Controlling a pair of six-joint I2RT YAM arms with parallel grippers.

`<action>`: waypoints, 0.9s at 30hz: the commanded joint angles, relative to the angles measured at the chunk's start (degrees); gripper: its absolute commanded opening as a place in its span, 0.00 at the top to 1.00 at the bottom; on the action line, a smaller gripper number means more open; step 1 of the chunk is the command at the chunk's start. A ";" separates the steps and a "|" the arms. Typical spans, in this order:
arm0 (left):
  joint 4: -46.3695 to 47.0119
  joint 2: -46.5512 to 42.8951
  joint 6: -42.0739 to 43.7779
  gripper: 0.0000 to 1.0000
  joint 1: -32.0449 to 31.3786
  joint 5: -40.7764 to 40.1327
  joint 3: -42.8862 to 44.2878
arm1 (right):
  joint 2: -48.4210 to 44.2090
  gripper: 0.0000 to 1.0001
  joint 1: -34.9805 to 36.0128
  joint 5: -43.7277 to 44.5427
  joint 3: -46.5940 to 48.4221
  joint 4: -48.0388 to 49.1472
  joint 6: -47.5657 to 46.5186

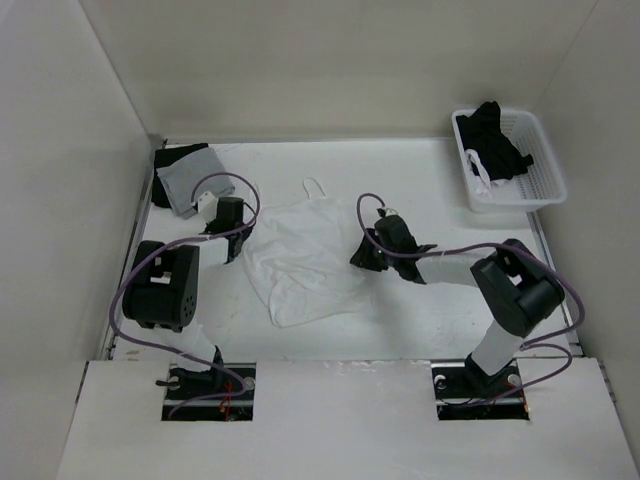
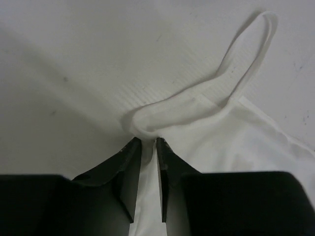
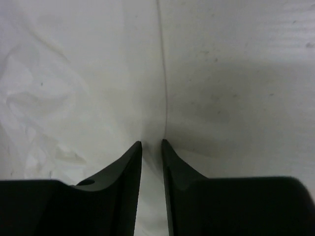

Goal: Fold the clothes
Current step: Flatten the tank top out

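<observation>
- Just one white tank top (image 1: 300,262), rumpled flat on table (image 1: 430,190), two strap loops (image 2: 177,108) showing.
- Two grippers, left gripper (image 2: 148,142) and right gripper (image 3: 151,143): jaws nearly shut at fabric edges, grip unclear.

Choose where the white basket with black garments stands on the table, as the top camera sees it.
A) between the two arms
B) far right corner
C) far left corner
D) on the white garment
B: the white basket, black garments inside, stands at the far right corner of the table, apart from the white garment.
</observation>
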 commanded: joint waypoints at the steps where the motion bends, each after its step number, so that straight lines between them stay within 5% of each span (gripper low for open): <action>1: 3.40 3.87 -1.34 0.88 -0.60 3.51 5.65 | -4.05 0.84 1.91 -0.18 -6.67 2.34 2.88; 5: 9.10 8.26 -3.53 0.96 -1.48 7.73 8.03 | -9.76 0.94 1.38 0.61 -13.36 5.52 4.82; 9: 12.37 12.13 -4.16 0.91 -3.59 10.64 14.78 | -14.34 0.94 0.68 3.85 -14.86 3.68 4.73; 12: 10.45 10.49 -2.93 0.68 -3.95 10.74 15.78 | -15.66 0.78 0.85 5.71 -14.61 4.20 4.56; 15: 9.65 2.34 -2.49 0.58 -3.42 7.50 7.81 | -15.40 0.62 0.94 5.53 -12.33 4.12 2.72; 23: -1.58 -23.70 -0.47 0.81 -16.66 -1.56 -12.26 | -16.54 0.62 1.11 5.36 -6.70 1.74 -1.94; 27: -9.24 -26.53 1.55 0.79 -24.93 -5.34 -13.76 | -16.28 0.67 1.20 4.31 -8.36 4.28 -2.39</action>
